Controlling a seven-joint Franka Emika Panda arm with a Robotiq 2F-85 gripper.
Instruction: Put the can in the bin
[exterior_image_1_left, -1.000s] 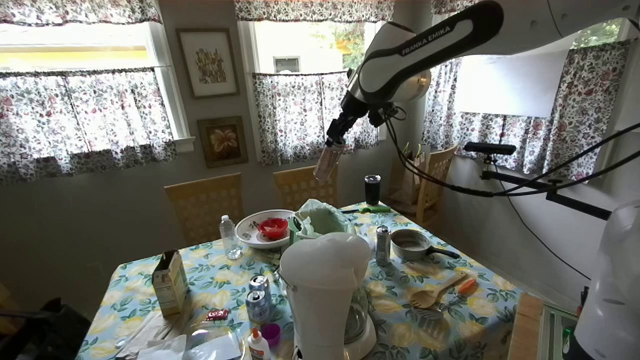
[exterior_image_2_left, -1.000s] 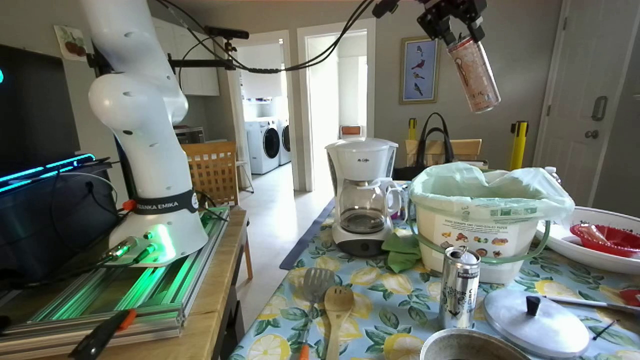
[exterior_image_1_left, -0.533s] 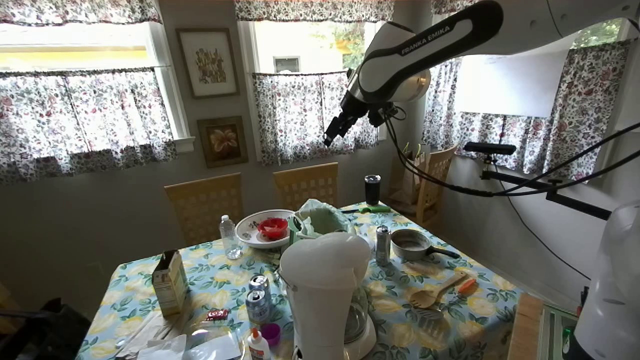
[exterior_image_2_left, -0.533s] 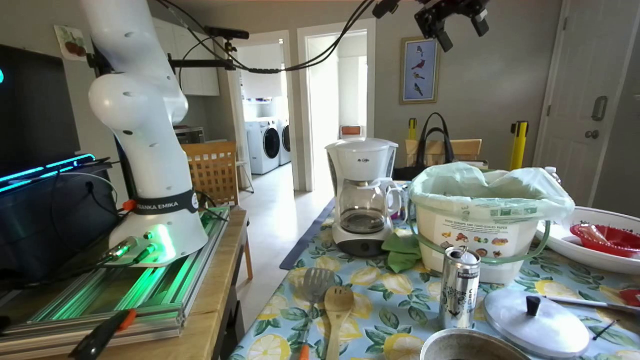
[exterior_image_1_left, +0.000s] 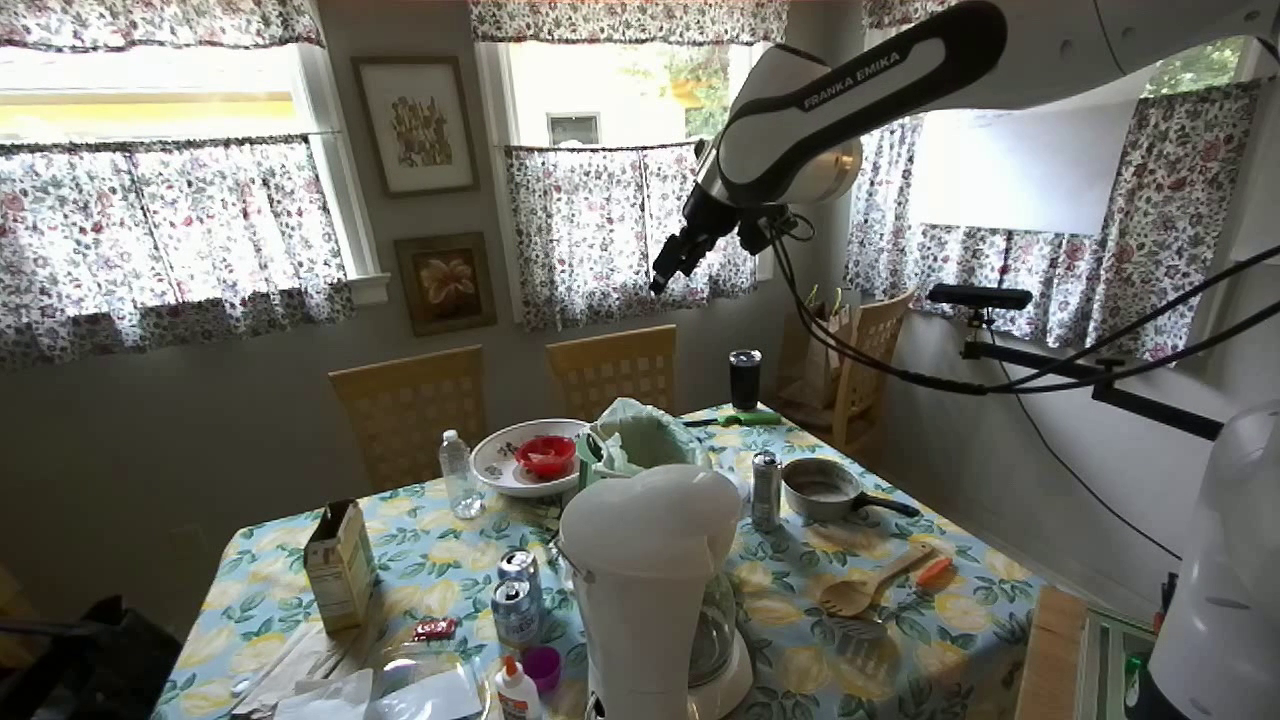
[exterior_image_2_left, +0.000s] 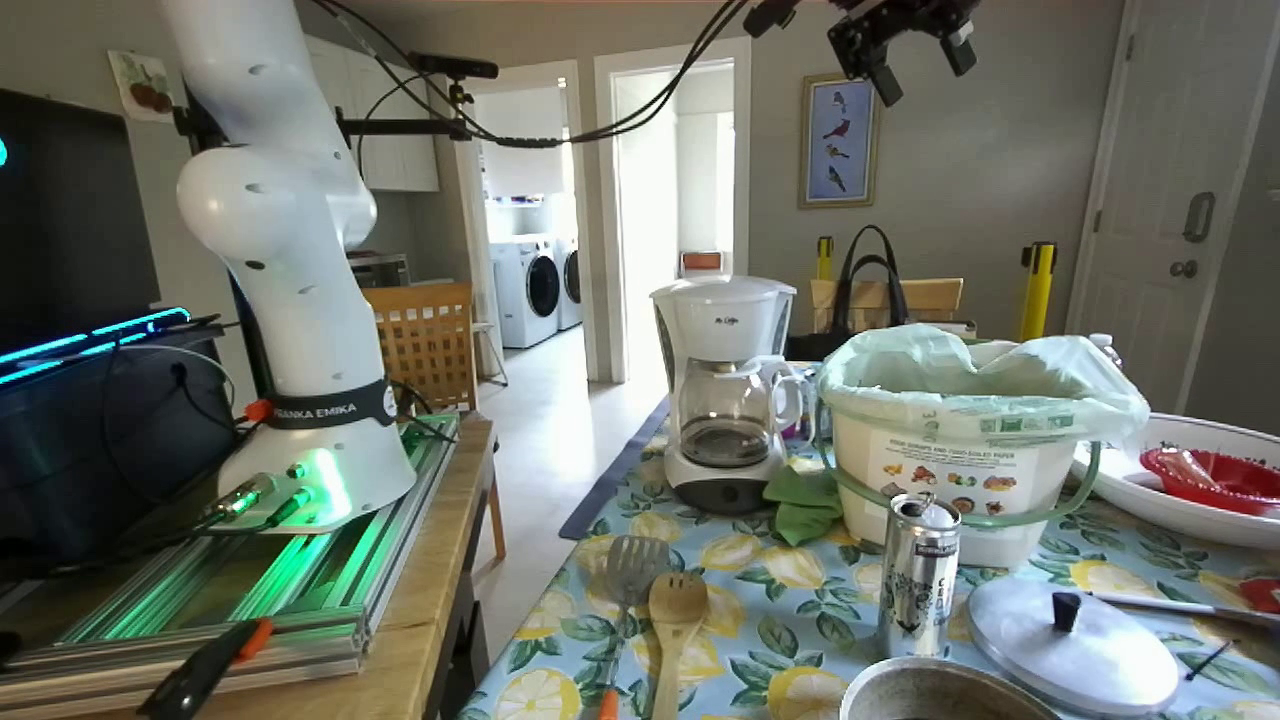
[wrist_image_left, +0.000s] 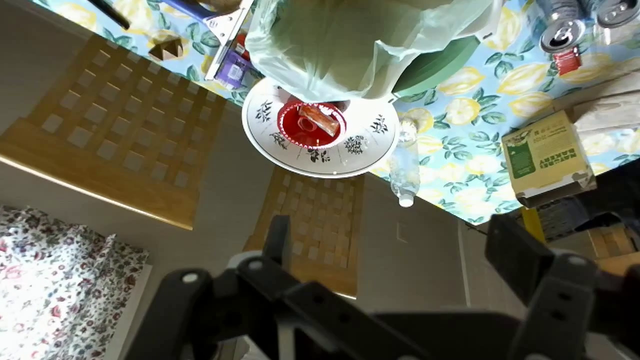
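Note:
High in the air above the bin, my gripper (exterior_image_1_left: 668, 275) (exterior_image_2_left: 924, 72) (wrist_image_left: 390, 235) is open, its fingers wide apart with only air between them. The bin (exterior_image_2_left: 862, 455) is a whitish bucket with a pale green bag liner (exterior_image_2_left: 990, 415) and a green handle. From the wrist, the liner's mouth (wrist_image_left: 320, 82) lies at the top of the picture, with no can visible in it; part of the inside is out of sight. A tall silvery can (exterior_image_1_left: 766, 492) (exterior_image_2_left: 918, 575) stands upright on the tablecloth beside the bin. The pinkish can seen earlier is hidden or out of view.
A white coffee maker (exterior_image_1_left: 640, 580) (exterior_image_2_left: 725, 330) stands close to the bin. Beside the bin are a white bowl (wrist_image_left: 257, 127) with a red dish (wrist_image_left: 302, 132) in it and a plastic bottle (wrist_image_left: 405, 165). Two shorter cans (exterior_image_1_left: 515, 610), a pan (exterior_image_1_left: 815, 490) and a pot lid (exterior_image_2_left: 1070, 645) also stand about.
One second ago the gripper was shut on a pinkish can held over the bin. Its jaws have since opened and that can has gone from view; the arm has hardly moved.

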